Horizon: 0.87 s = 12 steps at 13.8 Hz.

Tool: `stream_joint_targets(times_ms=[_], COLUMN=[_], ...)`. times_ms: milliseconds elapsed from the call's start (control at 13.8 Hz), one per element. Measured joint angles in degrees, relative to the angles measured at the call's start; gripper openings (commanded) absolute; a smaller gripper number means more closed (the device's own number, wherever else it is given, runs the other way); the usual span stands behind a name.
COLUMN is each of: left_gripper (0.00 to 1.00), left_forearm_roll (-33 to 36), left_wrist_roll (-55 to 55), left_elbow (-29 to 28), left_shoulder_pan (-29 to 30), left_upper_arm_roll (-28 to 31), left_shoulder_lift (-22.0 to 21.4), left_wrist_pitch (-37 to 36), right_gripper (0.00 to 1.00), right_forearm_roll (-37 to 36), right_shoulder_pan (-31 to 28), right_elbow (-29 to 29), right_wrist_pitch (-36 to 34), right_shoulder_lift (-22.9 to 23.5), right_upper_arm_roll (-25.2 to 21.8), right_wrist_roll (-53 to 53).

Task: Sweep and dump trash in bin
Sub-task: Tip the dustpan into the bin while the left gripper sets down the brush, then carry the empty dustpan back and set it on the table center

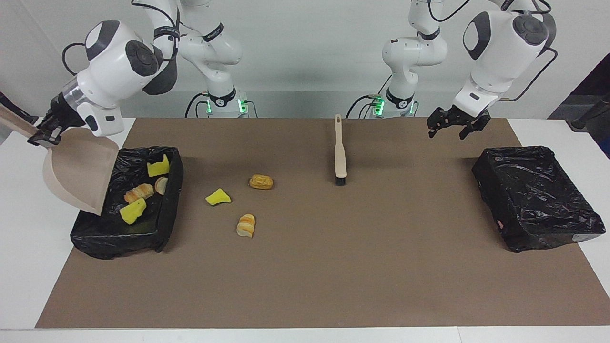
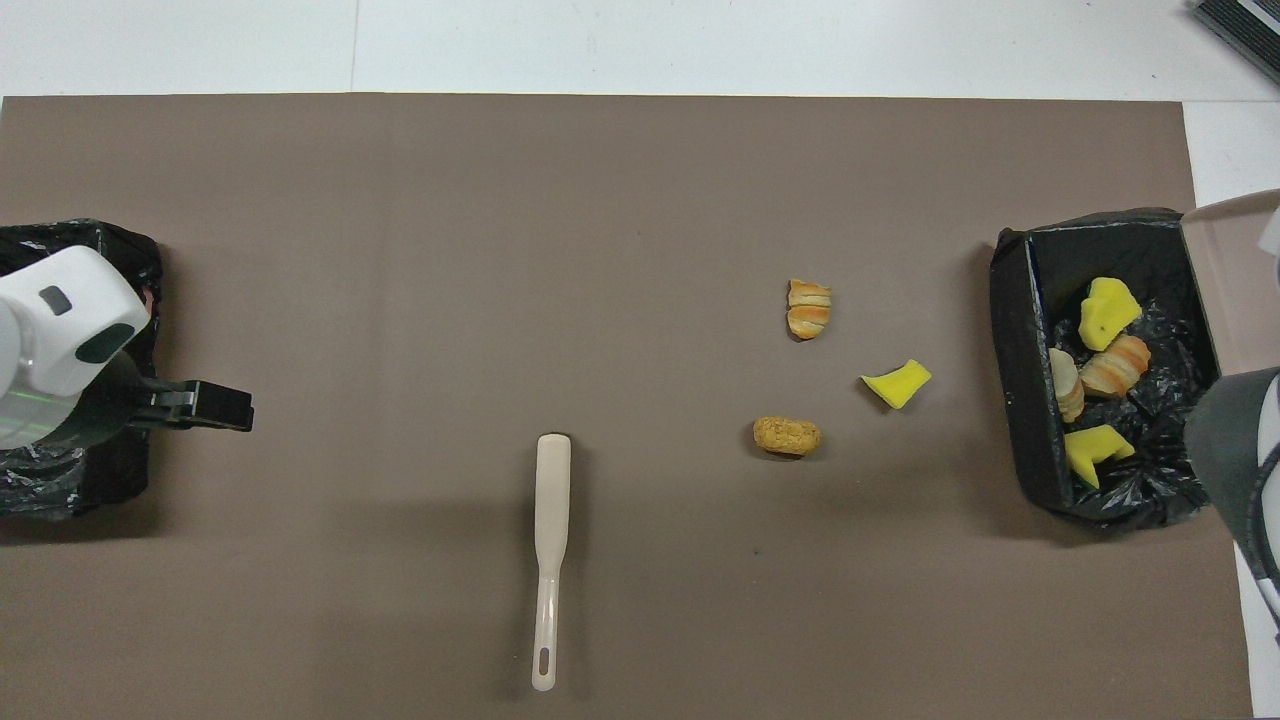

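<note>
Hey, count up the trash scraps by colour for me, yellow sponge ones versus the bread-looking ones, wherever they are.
Yellow sponge chunks: 3, two in the bin, one on the mat.
Tan-orange bread-like pieces: 4, two in the bin, two on the mat.
Total: 7
</note>
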Motion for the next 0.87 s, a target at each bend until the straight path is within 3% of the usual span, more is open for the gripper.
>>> stream_joint_targets(times_ms=[289, 433, 650, 867], left_gripper=[1.00, 1.00, 1.00, 1.00], left_forearm_roll=[0.6, 0.6, 0.6, 0.6], left_wrist_roll=[0.0, 0.0, 0.0, 0.0], left_elbow=[9.6, 11.4, 11.5, 11.5], left_shoulder_pan=[0.2, 0.2, 0.2, 0.2], left_upper_arm_roll=[-0.1, -0.2, -0.3, -0.3], left_shoulder_lift=[4.1, 5.6, 6.2, 6.2], left_wrist_pitch=[-2.9, -3.1, -3.3, -3.8], right_gripper=[0.00, 0.00, 0.00, 0.00], right_forearm_roll=[11.8, 17.9, 26.2, 30.1], right_shoulder_pan=[0.8, 2.8, 9.4, 18.6], right_elbow=[0.5, 0.9, 2.8, 9.2], right_wrist_pitch=[-0.3, -0.3, -2.1, -9.3], right_shoulder_lift=[-0.2, 0.0, 1.1, 6.9], right_upper_arm_roll=[3.0, 3.3, 3.4, 3.6], right_wrist_roll=[6.6, 12.3, 25.2, 44.8])
